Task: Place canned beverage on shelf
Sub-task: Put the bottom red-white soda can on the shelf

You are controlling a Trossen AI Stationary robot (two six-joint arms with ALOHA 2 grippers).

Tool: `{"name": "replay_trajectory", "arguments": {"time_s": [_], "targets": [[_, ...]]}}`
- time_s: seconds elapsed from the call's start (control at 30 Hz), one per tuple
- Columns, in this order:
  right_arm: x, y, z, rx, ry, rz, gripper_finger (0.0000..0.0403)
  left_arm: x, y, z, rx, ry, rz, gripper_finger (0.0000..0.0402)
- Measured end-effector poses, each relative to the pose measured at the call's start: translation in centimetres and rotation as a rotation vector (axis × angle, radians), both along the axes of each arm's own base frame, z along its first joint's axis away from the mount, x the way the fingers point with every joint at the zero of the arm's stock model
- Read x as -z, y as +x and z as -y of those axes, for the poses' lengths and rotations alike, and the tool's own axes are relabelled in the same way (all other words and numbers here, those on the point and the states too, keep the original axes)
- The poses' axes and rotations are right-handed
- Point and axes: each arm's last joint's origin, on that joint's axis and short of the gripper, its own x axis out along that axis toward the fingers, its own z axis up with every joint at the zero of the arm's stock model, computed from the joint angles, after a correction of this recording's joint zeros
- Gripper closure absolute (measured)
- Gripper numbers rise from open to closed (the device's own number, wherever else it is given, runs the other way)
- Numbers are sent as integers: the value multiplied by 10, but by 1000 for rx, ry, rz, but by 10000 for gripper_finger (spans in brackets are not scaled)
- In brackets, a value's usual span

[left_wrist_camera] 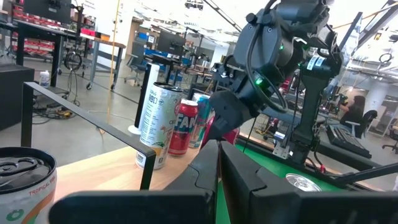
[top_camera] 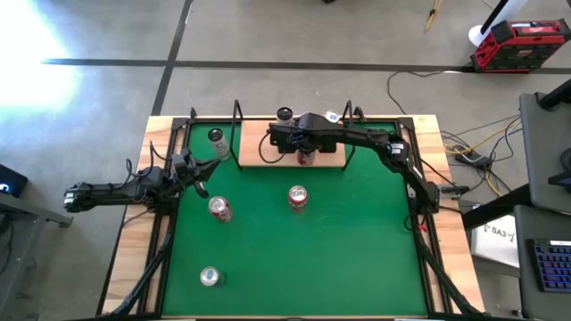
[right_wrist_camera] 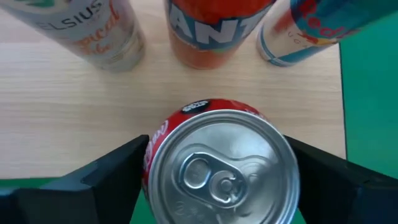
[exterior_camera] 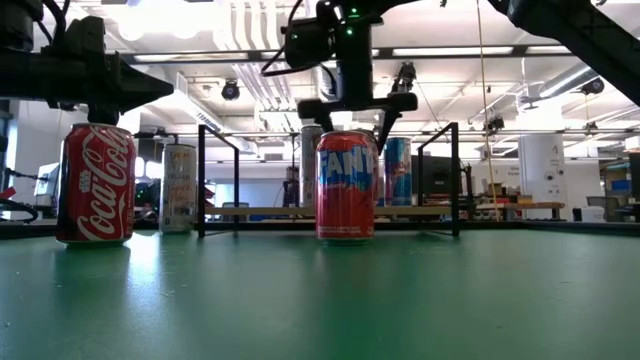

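The shelf (top_camera: pixel 259 147), a light wood board between thin black uprights, stands at the far middle of the green mat (top_camera: pixel 357 250). My right gripper (top_camera: pixel 306 153) points steeply down over the board's near edge, with a red canned beverage (right_wrist_camera: pixel 221 168) upright between its fingers. In the low view that can is hidden behind a Fanta can (exterior_camera: pixel 345 185). Three more cans stand on the board behind it: white (right_wrist_camera: pixel 93 31), orange (right_wrist_camera: pixel 211 31) and blue-and-white (right_wrist_camera: pixel 311 31). My left gripper (top_camera: pixel 201 180) waits shut at the mat's left edge, holding nothing. My right gripper has the red can's upper side wall (right_wrist_camera: pixel 152 155) between its two fingers, one finger (right_wrist_camera: pixel 106 177) on each side, coming from above and pointing steeply down. The can is upright over the board's near edge. Its own top hides whether its base rests on the wood.
Loose cans stand on the mat: a Fanta can (top_camera: pixel 297 197) at the middle, a Coca-Cola can (top_camera: pixel 219 209) left of it, one (top_camera: pixel 210 276) near the front left, and a white can (top_camera: pixel 216 136) at the far left beside the shelf. Black uprights (top_camera: pixel 237 134) frame the shelf.
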Motion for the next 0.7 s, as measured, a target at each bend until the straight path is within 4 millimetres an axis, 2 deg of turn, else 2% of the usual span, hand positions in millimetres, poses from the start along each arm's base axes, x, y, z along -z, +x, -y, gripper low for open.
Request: {"name": "replay_trajectory", "arguments": {"time_s": [0.13, 0.37, 0.57, 0.7], "targets": [[0, 0, 0, -7, 0, -1, 107, 0, 0, 0, 0, 0, 0, 402], [0, 1, -1, 45, 17, 34, 107, 0, 0, 0, 0, 0, 0, 402], [-1, 6, -9, 108, 9, 100, 106, 0, 0, 0, 0, 0, 0, 402], [-1, 9, -12, 145, 9, 134, 84, 0, 0, 0, 0, 0, 0, 402]]}}
